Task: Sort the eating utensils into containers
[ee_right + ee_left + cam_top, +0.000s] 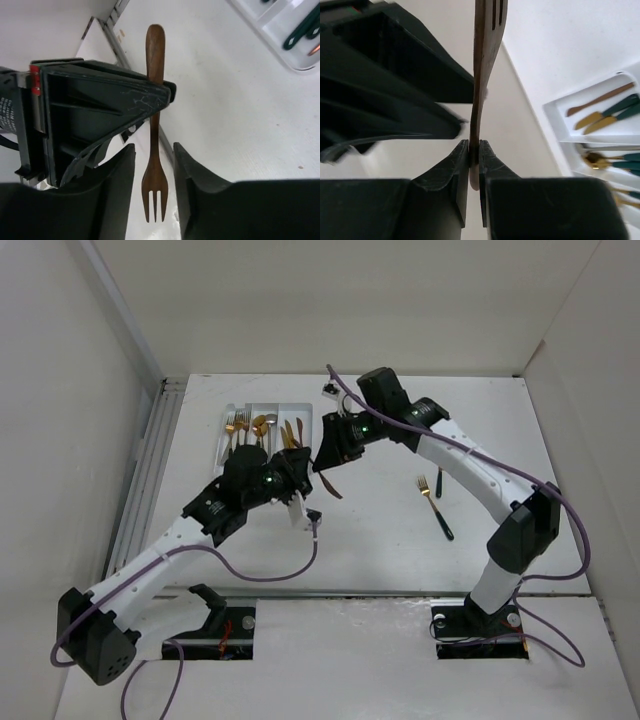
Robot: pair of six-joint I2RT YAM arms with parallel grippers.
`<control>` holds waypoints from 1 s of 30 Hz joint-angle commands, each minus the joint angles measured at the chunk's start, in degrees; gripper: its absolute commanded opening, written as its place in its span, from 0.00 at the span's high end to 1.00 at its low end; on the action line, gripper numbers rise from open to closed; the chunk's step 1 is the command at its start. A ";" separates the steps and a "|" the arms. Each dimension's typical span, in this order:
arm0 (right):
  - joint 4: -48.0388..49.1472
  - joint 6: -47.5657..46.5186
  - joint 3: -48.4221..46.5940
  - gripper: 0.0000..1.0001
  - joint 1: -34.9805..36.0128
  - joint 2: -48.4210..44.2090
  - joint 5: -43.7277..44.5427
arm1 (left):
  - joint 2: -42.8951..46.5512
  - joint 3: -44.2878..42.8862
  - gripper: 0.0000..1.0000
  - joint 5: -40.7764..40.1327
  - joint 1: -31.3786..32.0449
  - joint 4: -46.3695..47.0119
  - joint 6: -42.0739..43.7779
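My left claw (474,146) pinches the brown fork (482,75); right claw (154,155) spread. Tray (240,408) holds most utensils (262,425); one green-handled fork (436,505) waits right of it.

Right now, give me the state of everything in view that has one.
left end effector: shut on brown fork handle.
right end effector: open, fingers flanking the fork, not touching.
brown fork: airborne, held by left only.
white tray: partly filled with utensils.
green-handled fork: lying loose outside the tray.
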State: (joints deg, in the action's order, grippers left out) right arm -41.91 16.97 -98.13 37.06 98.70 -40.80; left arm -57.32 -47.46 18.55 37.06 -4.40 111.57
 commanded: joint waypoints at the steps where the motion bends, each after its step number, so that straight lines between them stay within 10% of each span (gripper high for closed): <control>1: 6.31 3.14 -2.86 0.57 -3.39 0.18 1.85 | -1.03 -1.31 1.00 -4.12 0.38 0.11 -11.69; 4: 11.84 5.61 -2.86 0.44 -7.08 -0.61 5.54 | -3.76 -5.25 1.00 -7.55 0.38 -5.67 -25.98; 5: 15.07 7.18 -2.86 0.25 -8.04 -1.39 6.42 | -4.63 -6.40 1.00 -7.56 -0.40 -7.44 -29.36; 10: 21.25 10.71 -4.79 0.22 -14.72 -1.93 15.62 | -10.96 -12.73 1.00 -5.55 -6.27 -15.54 -48.78; 11: 21.26 10.71 -5.49 0.05 -15.26 -1.93 17.92 | -12.10 -13.53 1.00 -4.84 -7.78 -16.85 -51.95; 20: 21.87 9.04 -5.50 0.05 -17.20 1.49 23.83 | -39.75 -32.24 1.00 10.78 -35.70 -27.66 -88.96; 30: 20.82 8.52 -5.50 0.05 -17.72 3.87 23.83 | -55.44 -45.53 1.00 10.55 -42.69 -27.86 -101.90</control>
State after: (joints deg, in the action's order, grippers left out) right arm -22.87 26.33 -101.54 19.55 103.48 -17.69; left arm -115.37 -89.52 27.33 -7.25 -31.33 14.94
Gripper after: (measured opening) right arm 0.948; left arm 0.069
